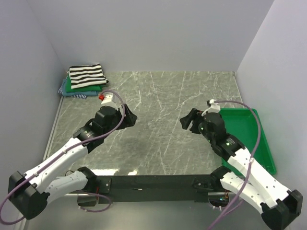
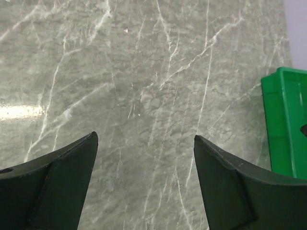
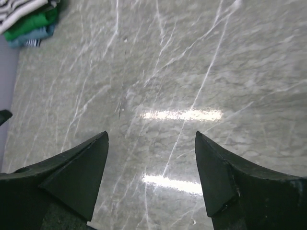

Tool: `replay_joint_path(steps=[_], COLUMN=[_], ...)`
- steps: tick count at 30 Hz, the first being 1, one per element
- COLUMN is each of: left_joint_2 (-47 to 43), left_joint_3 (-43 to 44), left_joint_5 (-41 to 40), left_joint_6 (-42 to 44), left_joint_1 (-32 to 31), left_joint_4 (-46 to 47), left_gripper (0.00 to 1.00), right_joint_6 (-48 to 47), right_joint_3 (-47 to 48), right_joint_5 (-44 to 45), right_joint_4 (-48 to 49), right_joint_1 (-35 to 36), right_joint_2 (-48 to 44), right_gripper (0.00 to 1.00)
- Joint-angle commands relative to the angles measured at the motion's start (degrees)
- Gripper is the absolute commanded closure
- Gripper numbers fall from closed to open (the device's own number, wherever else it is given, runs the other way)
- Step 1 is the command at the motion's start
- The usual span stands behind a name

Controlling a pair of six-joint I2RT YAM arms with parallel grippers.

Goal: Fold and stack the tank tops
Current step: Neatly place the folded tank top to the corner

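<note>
The tank tops (image 1: 84, 80) lie folded in one stack at the far left corner of the table: a black-and-white striped one (image 1: 87, 74) on top, a bright green one (image 1: 72, 86) under it, teal-blue fabric (image 1: 72, 94) at the bottom. The right wrist view catches that stack (image 3: 29, 21) at its top left. My left gripper (image 1: 130, 119) hovers over the marble left of centre, open and empty. My right gripper (image 1: 188, 121) hangs over the marble right of centre, also open with nothing between its fingers. In the wrist views, the left gripper (image 2: 144, 139) and right gripper (image 3: 151, 136) show only bare marble between their fingers.
A rigid green plastic tray (image 1: 261, 139) sits at the right edge of the table beside my right arm; its corner (image 2: 285, 120) shows in the left wrist view. Grey walls close the table on the left, back and right.
</note>
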Motion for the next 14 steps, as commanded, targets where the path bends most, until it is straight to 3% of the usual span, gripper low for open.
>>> replay_joint_path(steps=[1,14], left_joint_2=[-3.1,-1.4], left_joint_3=[-0.8,1.0], left_joint_5=[-2.2,-1.1], left_joint_6=[0.4,2.1], left_joint_1=[-0.8,-1.6], left_joint_4=[0.0,-0.1], left_gripper=[0.14,0.14], right_joint_6=[0.2,1.0], right_joint_3=[-0.7,-2.1], right_joint_5=[6.6,10.9], right_joint_4=[-2.2,-1.8], right_joint_1=[0.0,-0.2], right_joint_2=[-4.3,-7.5], right_gripper=[0.20,0.18])
